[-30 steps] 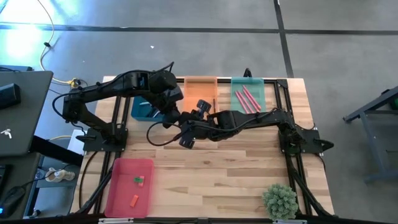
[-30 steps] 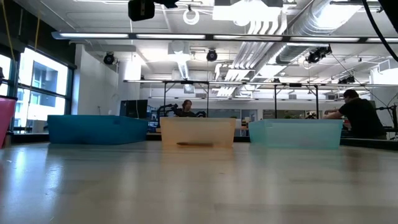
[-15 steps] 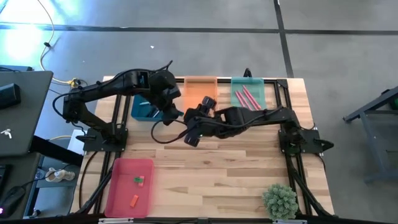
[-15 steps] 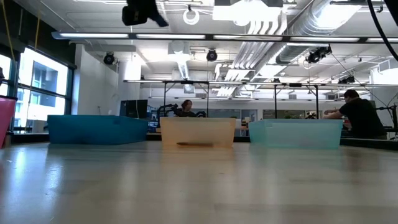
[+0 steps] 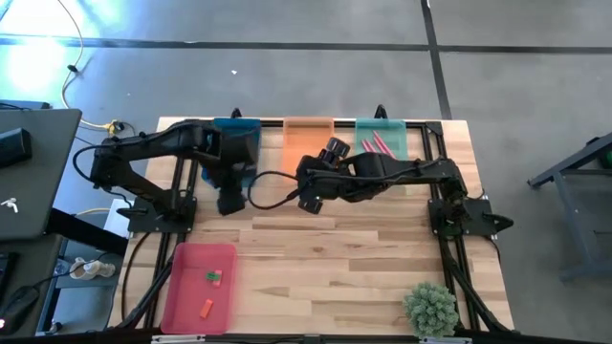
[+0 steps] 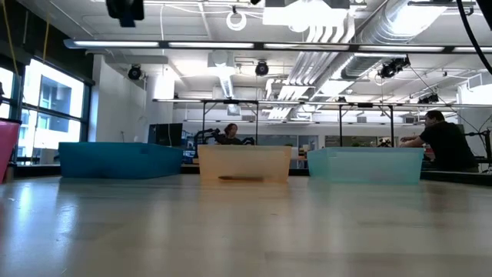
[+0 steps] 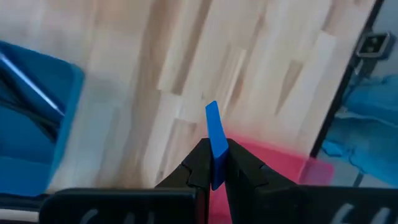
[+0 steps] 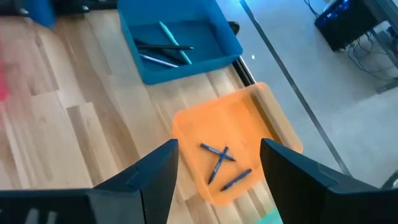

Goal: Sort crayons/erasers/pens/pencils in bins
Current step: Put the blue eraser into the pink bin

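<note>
My left gripper (image 5: 229, 199) hangs over the bare wood just near of the dark teal bin (image 5: 236, 127), pointing steeply down, shut on a flat blue eraser (image 7: 213, 132). My right gripper (image 5: 306, 196) stands open in the air near the orange bin (image 5: 308, 132), with nothing between its fingers. Several dark blue crayons (image 8: 221, 163) lie in the orange bin (image 8: 249, 124), and slim sticks (image 8: 163, 46) lie in the teal bin. Pink-red sticks (image 5: 380, 145) lie in the mint green bin. The pink-red bin (image 5: 199, 287) at the near left holds a green eraser (image 5: 215, 276) and an orange eraser (image 5: 206, 308). My left gripper pinches the blue eraser's lower end (image 7: 215, 175) between its two fingers. The eraser's free end (image 7: 212, 112) sticks out past the fingertips along the fingers. It is lifted clear, high above the wood.
A small green plant (image 5: 430, 308) stands at the near right corner. Black frame rails run along the table's left and right sides. Bare wood lies between the far row of bins and the pink-red bin. People sit in the room beyond (image 6: 442, 142).
My left gripper has swung from beside the orange bin toward the table's left edge, tipping to point more steeply down, with the blue eraser still in it. My right gripper has drawn back toward the table's right and far side and risen a little.
</note>
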Motion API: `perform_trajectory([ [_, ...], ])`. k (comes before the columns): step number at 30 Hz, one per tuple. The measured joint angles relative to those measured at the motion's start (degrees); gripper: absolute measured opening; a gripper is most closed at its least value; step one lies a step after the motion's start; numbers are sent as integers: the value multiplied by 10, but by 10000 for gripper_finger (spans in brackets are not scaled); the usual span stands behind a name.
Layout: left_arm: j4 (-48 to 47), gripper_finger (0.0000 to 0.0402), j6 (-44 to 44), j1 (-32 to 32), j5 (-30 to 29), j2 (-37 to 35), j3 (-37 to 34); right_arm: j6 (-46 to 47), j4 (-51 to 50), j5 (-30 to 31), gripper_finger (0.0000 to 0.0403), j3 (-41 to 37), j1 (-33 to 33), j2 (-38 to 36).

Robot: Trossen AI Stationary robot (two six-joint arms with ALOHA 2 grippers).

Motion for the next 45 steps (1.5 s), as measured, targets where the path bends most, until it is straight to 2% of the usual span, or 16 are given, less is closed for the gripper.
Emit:
perform_trajectory([
  [4,-1,15,-42,-48,3,-26,-32,-2,-3,-6,220,0,-11,0],
  [9,13,15,-138,-121,10,-78,-109,-2,-13,-11,220,0,-22,0],
  [16,113,15,-274,-224,66,-155,-224,-4,-14,-19,220,-1,-35,0],
  [21,171,15,-342,-294,72,-186,-302,-5,-14,-25,220,-1,-41,0],
  [28,303,15,-430,-386,104,-197,-412,-5,-14,-35,220,-1,-42,0],
  [34,424,15,-509,-452,106,-196,-488,-5,-14,-35,220,-1,-42,0],
  [45,604,15,-612,-517,104,-196,-608,-5,-10,-35,220,-1,-42,0],
])
